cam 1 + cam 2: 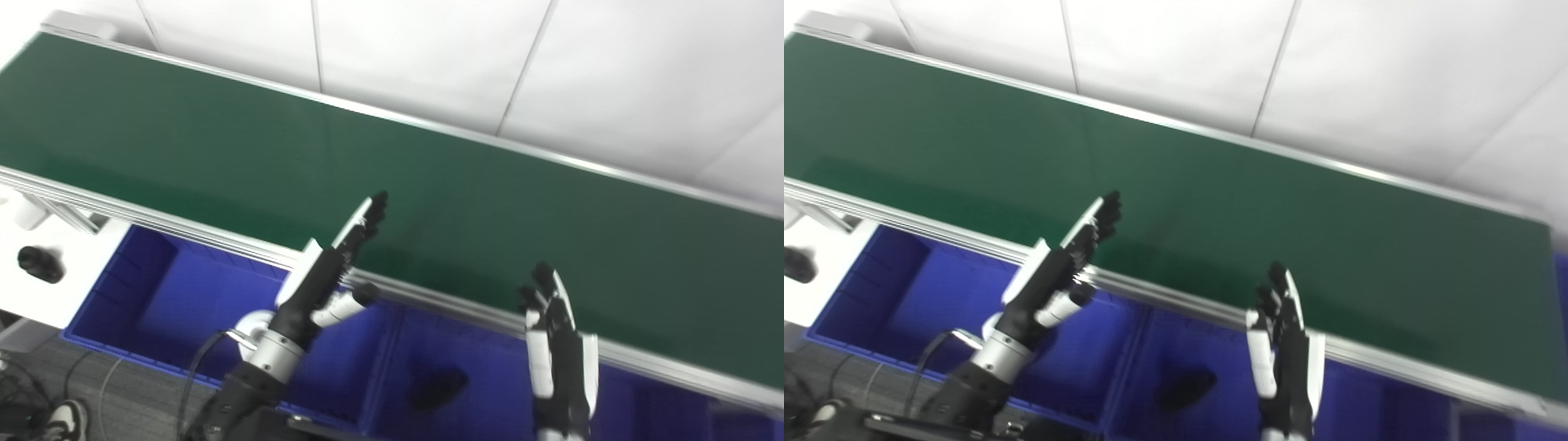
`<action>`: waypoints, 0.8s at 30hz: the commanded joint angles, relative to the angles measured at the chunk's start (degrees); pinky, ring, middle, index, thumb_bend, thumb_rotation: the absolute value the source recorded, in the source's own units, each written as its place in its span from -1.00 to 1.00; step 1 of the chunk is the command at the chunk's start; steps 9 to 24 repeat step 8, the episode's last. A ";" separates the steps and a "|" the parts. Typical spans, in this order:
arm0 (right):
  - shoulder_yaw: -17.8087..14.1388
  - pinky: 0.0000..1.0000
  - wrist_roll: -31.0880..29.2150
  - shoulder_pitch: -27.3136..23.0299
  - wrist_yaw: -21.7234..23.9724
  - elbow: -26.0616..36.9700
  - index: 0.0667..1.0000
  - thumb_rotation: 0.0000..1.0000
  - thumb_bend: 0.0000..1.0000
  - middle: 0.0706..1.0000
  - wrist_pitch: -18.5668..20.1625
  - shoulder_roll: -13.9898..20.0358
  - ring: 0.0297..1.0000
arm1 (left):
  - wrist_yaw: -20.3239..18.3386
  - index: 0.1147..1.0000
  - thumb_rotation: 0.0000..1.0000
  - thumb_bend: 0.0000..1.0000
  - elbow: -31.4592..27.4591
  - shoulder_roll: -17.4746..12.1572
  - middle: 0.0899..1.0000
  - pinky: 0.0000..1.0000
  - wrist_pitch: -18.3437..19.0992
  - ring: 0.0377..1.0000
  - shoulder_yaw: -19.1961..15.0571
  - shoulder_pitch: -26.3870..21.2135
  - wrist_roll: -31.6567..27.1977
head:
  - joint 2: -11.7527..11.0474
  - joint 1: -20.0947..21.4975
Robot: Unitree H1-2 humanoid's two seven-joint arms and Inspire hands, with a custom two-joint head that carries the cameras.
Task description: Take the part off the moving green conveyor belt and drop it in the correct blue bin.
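Note:
The green conveyor belt (257, 141) runs from upper left to lower right, and I see no part on its surface. My left hand (334, 266) is open and empty, fingers stretched up over the belt's near rail. My right hand (557, 343) is open and empty, fingers pointing up at the near rail. A dark part (438, 389) lies inside the middle blue bin (490, 373), between my two hands. The left blue bin (177, 300) sits below the rail, under my left arm.
The belt's aluminium near rail (184, 226) runs above the bins. A white surface (55, 257) at far left carries a small black object (40, 263). Cables and a shoe (67, 416) lie on the grey floor at lower left. White wall panels are behind the belt.

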State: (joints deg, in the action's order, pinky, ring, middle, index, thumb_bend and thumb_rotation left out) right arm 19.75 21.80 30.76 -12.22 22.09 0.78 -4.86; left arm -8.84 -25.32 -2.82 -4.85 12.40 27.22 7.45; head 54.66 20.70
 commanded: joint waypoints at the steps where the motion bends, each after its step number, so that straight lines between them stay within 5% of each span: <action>1: 9.07 0.70 3.91 3.14 -3.69 -1.55 0.84 1.00 0.47 0.84 -3.83 -9.85 0.71 | -0.23 1.00 0.94 0.79 -4.13 -0.78 1.00 0.98 0.68 0.98 -0.41 0.51 -2.42 | -0.01 0.74; 4: 10.66 0.69 5.79 3.26 -7.23 -3.15 0.82 1.00 0.48 0.84 -4.59 -11.45 0.71 | -1.27 1.00 0.99 0.83 -5.54 -2.72 1.00 1.00 1.22 1.00 -1.32 0.21 -5.53 | 0.38 9.42; 8: 11.92 0.76 6.35 2.69 -10.44 -5.40 0.83 1.00 0.39 0.89 -6.02 -12.62 0.79 | -2.18 1.00 0.98 0.83 -3.09 -4.05 1.00 1.00 -1.14 0.99 -2.26 -1.20 -8.95 | -0.08 14.36; 24: 11.92 0.76 6.35 2.69 -10.44 -5.40 0.83 1.00 0.39 0.89 -6.02 -12.62 0.79 | -2.18 1.00 0.98 0.83 -3.09 -4.05 1.00 1.00 -1.14 0.99 -2.26 -1.20 -8.95 | -0.08 14.36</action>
